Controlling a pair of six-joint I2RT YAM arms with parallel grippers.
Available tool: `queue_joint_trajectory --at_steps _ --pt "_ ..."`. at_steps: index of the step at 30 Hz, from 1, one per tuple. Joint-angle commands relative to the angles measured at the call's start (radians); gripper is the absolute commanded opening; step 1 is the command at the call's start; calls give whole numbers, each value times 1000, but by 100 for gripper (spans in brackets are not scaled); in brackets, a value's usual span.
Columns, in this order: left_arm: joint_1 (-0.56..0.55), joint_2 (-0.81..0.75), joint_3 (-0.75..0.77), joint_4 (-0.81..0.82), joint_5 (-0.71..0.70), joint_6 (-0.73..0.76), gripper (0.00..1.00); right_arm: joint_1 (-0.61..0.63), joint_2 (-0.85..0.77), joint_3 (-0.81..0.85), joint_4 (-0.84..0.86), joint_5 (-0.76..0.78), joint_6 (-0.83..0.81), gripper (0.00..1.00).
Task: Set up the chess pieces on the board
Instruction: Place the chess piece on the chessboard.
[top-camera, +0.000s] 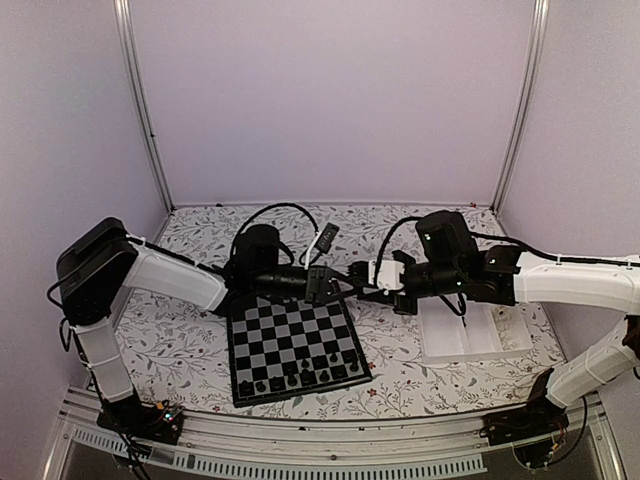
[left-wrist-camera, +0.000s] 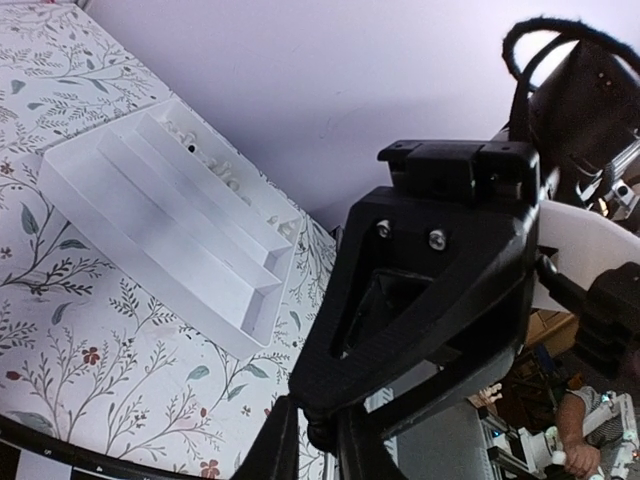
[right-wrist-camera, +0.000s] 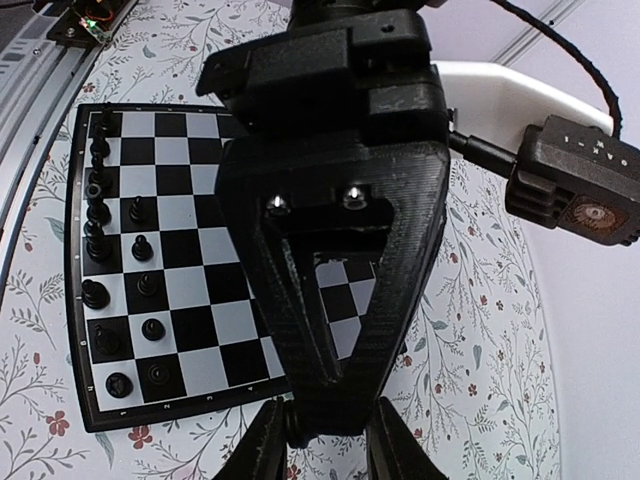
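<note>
Left gripper (left-wrist-camera: 315, 445) tip-to-tip with right gripper (right-wrist-camera: 328, 445)

The white-and-black left arm (top-camera: 175, 278) rises from its base at the near left corner, bends at a black elbow and reaches level to the right. The white-and-black right arm (top-camera: 575, 280) mirrors it from the near right corner, reaching left. The black two-finger left claw (top-camera: 335, 285) and the black two-finger right claw (top-camera: 362, 275) meet tip to tip in the middle. In each wrist view the claw's own fingers stand a little apart, straddling the other claw's tip. Whether either one grips anything is hidden.
</note>
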Motion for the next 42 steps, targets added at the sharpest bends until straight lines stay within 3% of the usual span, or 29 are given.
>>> queue_joint_trajectory --at_steps 1,5,8,13,22,30,42 --pt "0 29 27 67 42 -30 12 5 7 30 16 -7 15 31" --pt "7 -2 8 29 6 17 8 5 0 35 -29 24 11 58" --pt "11 -56 -2 -104 -79 134 7 -6 -44 22 -94 43 -12 72" --pt "2 -148 -53 -276 -342 353 6 -82 -146 -28 -194 -6 15 78" --pt "-13 -193 -272 -167 -691 578 6 -264 -258 -210 -91 -31 110 80" --pt "-15 -163 -307 -238 -758 606 8 -288 -231 -218 -76 -24 109 80" --pt "-17 -137 -311 -337 -708 575 17 -288 -191 -219 -75 -32 101 80"
